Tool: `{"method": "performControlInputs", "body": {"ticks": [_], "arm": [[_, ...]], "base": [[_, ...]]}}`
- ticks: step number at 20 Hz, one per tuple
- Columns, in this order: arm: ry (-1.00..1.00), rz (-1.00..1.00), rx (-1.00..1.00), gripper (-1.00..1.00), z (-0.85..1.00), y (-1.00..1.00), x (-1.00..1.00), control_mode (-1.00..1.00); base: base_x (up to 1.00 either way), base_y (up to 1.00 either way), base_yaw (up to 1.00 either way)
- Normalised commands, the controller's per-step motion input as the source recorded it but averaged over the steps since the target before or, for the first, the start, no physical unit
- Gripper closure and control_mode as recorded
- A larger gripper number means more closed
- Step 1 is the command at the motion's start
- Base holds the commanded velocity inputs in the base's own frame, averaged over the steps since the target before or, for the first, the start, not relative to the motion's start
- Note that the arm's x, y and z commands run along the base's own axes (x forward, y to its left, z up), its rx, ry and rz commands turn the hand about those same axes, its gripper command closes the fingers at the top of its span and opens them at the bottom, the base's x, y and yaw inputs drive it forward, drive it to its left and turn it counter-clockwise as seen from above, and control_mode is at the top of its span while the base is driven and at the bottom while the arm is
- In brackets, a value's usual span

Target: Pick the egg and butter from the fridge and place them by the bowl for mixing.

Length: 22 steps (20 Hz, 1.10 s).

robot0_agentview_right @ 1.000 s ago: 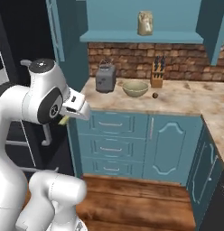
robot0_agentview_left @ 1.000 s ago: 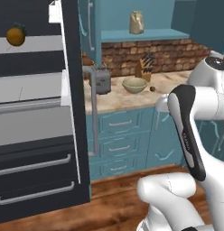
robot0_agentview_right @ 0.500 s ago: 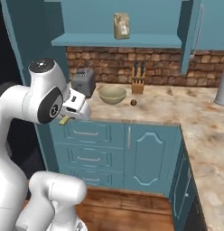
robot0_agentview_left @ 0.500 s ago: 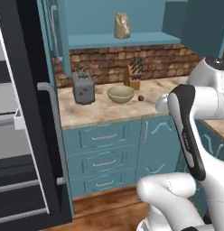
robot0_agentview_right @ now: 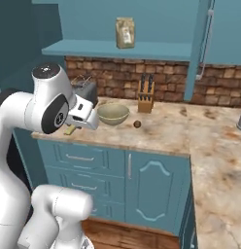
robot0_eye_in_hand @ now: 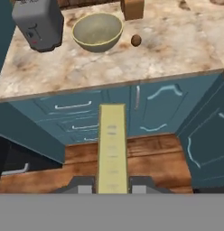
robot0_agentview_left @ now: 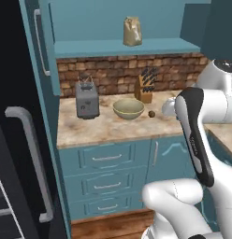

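My gripper (robot0_eye_in_hand: 112, 184) is shut on the butter (robot0_eye_in_hand: 112, 144), a pale-yellow stick that points out ahead of the fingers. It hangs in the air in front of the teal lower cabinets, short of the counter edge. From the right base view the butter (robot0_agentview_right: 69, 131) pokes out under the white hand, left of the bowl (robot0_agentview_right: 112, 114). The olive-beige bowl (robot0_agentview_left: 128, 108) sits on the marble counter with the tiny brown egg (robot0_agentview_left: 151, 113) just to its right, apart from it. Both show in the hand view too, the bowl (robot0_eye_in_hand: 96, 30) and the egg (robot0_eye_in_hand: 136, 40). The black fridge (robot0_agentview_left: 15, 93) stands at the far left.
A grey toaster (robot0_agentview_left: 87, 100) stands left of the bowl and a knife block (robot0_agentview_left: 145, 91) behind the egg, against the brick wall. A paper bag (robot0_agentview_left: 132, 31) rests on the teal shelf above. The fridge's grey bar handle (robot0_agentview_left: 31, 158) is close on the left.
The whole picture has shifted: the base has moved right, so the fridge has slid to the left edge and the counter with the bowl is now central and nearer. The gripper stays shut on the butter.
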Motion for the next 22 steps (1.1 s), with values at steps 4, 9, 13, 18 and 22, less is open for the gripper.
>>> {"method": "performControlInputs", "body": {"ticks": [4,9,13,18,22], "arm": [[0.00,0.00,0.00,1.00,0.00,0.00,0.00,1.00],[0.00,0.00,0.00,1.00,0.00,0.00,0.00,1.00],[0.00,0.00,0.00,1.00,0.00,0.00,0.00,1.00],[0.00,0.00,0.00,1.00,0.00,0.00,0.00,1.00],[0.00,0.00,0.00,1.00,0.00,0.00,0.00,1.00]], "base": [[0.67,-0.40,0.17],[0.76,-0.37,0.11],[0.75,-0.35,0.06],[0.63,-0.21,0.00],[0.13,-0.02,-0.02]]}}
